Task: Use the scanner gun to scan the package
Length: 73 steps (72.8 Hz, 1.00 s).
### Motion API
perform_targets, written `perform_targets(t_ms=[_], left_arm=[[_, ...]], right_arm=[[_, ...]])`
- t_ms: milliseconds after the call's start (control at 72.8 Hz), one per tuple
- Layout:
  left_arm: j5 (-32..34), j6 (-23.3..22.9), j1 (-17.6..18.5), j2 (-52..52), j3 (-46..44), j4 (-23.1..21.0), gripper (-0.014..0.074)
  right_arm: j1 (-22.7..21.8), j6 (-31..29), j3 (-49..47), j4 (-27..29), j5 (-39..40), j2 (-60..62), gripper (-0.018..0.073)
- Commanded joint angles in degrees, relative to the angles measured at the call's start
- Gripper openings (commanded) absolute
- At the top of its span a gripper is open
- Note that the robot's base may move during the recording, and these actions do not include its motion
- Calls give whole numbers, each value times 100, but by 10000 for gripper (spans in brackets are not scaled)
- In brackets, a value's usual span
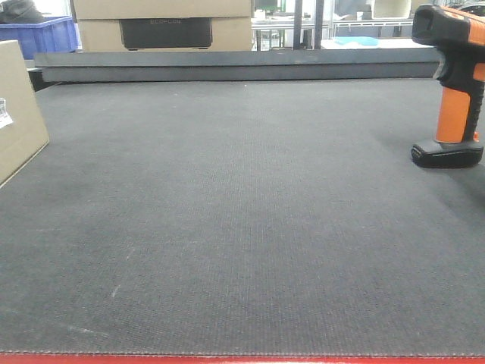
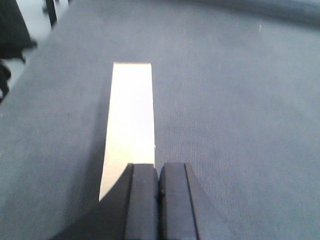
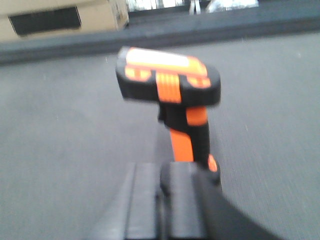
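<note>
The scanner gun (image 1: 453,83) is seen upright at the mat's (image 1: 242,227) right edge, the package (image 1: 19,114) at the left. Both the left gripper (image 2: 158,200) and right gripper (image 3: 162,210) are seen closed and empty. The scanner is judged rigid, light and top-heavy, best taken by the orange handle

We see a dark grey worktop (image 1: 242,227) with a fine woven look and a thin red strip along its near edge. At its left edge, the package (image 1: 19,114) is plain tan with a small white label. Near the right edge, the scanner gun (image 1: 453,83) has a black head with orange marks, a bright orange handle and a black foot. Past the far edge sit a tan carton (image 1: 163,26) with a black panel and a blue bin (image 1: 45,34). Both hands, left (image 2: 159,200) and right (image 3: 165,205), are black.
</note>
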<state>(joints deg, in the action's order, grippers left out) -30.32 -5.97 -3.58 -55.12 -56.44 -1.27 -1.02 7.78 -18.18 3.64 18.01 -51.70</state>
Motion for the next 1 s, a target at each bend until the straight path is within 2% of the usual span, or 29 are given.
perform_targets(t_ms=[0,27,82,165,289,399,454,563,632,756,989], left_arm=[[1200,-18,27,486,664,-155,-111],[1427,-18,27,658,894,-170,-111],[2016,-18,27,991,1378,-170,-111],[2380,-18,27,1434,1925,-118,-111],[2079,-18,27,1961,2525,-55,-111],[1722,-18,27,2304,2711,-246,-111],[1822,-18,27,2461,2825,-246,-111],[2628,-8,27,2855,3275,55,-111],[2876,-8,27,3119,3575,59,-111],[2887,-8,27,3680,3970,59,-111],[2829,-8,27,4449,4031,59,-111]], right_arm=[[3,2,17,-45,-614,311,-139],[3,2,17,-45,-784,421,-168],[3,2,17,-45,-1055,661,-167],[3,2,6,-45,-1426,1064,-167],[3,2,6,-45,-1859,1777,-167],[3,2,6,-45,-2110,2428,-167],[3,2,6,-45,-2164,2679,-167],[3,2,6,-45,-2449,3252,-167],[3,2,6,-45,-2710,3508,-167],[3,2,6,-45,-3118,3889,-167],[3,2,6,-33,-3115,4246,-167]])
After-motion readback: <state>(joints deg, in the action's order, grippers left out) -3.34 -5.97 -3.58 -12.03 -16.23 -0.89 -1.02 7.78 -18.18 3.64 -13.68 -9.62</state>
